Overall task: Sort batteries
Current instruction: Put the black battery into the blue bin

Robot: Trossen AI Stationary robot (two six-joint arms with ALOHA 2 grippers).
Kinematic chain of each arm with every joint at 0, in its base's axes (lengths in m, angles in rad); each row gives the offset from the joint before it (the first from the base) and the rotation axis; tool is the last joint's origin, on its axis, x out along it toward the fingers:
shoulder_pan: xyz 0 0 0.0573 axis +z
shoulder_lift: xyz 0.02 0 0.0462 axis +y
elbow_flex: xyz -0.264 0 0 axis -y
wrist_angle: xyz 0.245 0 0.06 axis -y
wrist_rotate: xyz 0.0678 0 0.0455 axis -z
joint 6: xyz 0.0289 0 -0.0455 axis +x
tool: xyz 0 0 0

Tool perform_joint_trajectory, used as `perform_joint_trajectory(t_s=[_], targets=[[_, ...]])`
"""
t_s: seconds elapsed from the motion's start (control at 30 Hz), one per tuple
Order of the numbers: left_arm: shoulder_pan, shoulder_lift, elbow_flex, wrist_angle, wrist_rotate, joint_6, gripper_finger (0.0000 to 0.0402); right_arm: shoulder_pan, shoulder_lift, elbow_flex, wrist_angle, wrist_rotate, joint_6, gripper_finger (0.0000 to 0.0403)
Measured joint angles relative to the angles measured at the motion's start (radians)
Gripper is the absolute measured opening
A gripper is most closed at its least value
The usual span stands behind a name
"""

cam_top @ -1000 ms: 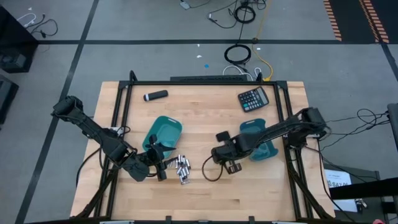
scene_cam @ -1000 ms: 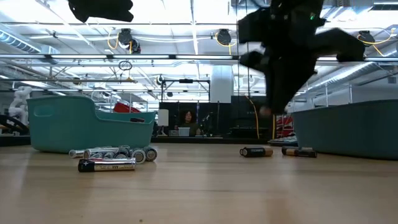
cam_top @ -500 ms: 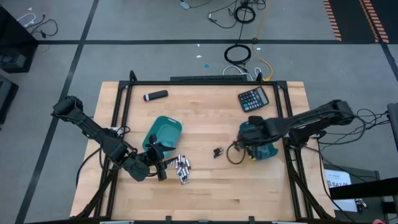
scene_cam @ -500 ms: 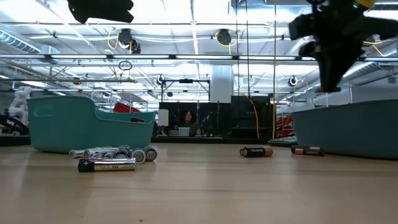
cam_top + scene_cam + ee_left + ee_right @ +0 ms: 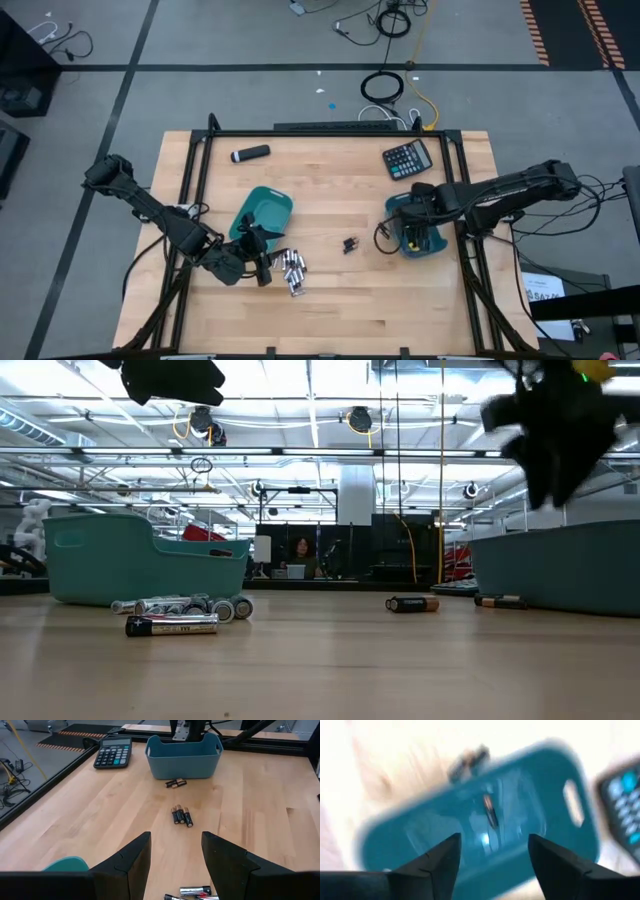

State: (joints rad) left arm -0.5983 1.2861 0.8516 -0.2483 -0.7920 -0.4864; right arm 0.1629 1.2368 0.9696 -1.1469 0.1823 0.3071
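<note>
Several silvery batteries (image 5: 293, 270) lie in a heap on the table beside the left teal bin (image 5: 264, 210); they also show in the low view (image 5: 180, 607). My left gripper (image 5: 264, 266) hovers open just left of the heap, touching nothing. A few dark batteries (image 5: 180, 815) lie mid-table, and two more (image 5: 176, 782) lie by the right teal bin (image 5: 430, 245). My right gripper (image 5: 492, 855) stands open above that bin, pointing down. A thin dark battery (image 5: 490, 811) shows inside the bin below the fingers.
A calculator (image 5: 407, 158) lies at the far right of the table, close behind the right bin. A black marker-like cylinder (image 5: 250, 153) lies at the far left. Bare wood stretches along the near edge and between the two bins.
My right gripper has gone from the dark batteries at mid-table toward the right edge and risen; it now stands over the right bin. The dark batteries by the right bin have shifted a little toward it; the other batteries on the table lie where they were.
</note>
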Motion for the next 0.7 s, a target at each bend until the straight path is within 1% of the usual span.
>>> perform_joint_trajectory(t_s=[0.1, 0.17, 0.3, 0.43, 0.57, 0.7], targets=[[0.013, 0.0, 0.0, 0.001, 0.003, 0.004, 0.0186, 0.0, 0.037, 0.099, 0.045, 0.001, -0.041, 0.0228], [0.024, 0.0, 0.0, -0.001, 0.009, 0.004, 0.0186, 0.001, 0.1, 0.162, 0.058, 0.0, -0.076, 0.0219], [0.033, 0.0, 0.0, -0.001, 0.026, 0.002, 0.0186, -0.003, 0.296, 0.267, 0.046, -0.006, -0.15, 0.0202], [0.035, 0.0, 0.0, -0.001, 0.027, 0.002, 0.0186, -0.027, 0.497, 0.375, -0.052, -0.064, -0.212, 0.0195], [0.035, 0.0, 0.0, -0.001, 0.055, -0.003, 0.0186, -0.059, 0.617, 0.408, -0.112, -0.09, -0.263, 0.0194], [0.035, 0.0, 0.0, -0.003, 0.085, -0.004, 0.0186, -0.112, 0.677, 0.409, -0.131, -0.175, -0.26, 0.0198]])
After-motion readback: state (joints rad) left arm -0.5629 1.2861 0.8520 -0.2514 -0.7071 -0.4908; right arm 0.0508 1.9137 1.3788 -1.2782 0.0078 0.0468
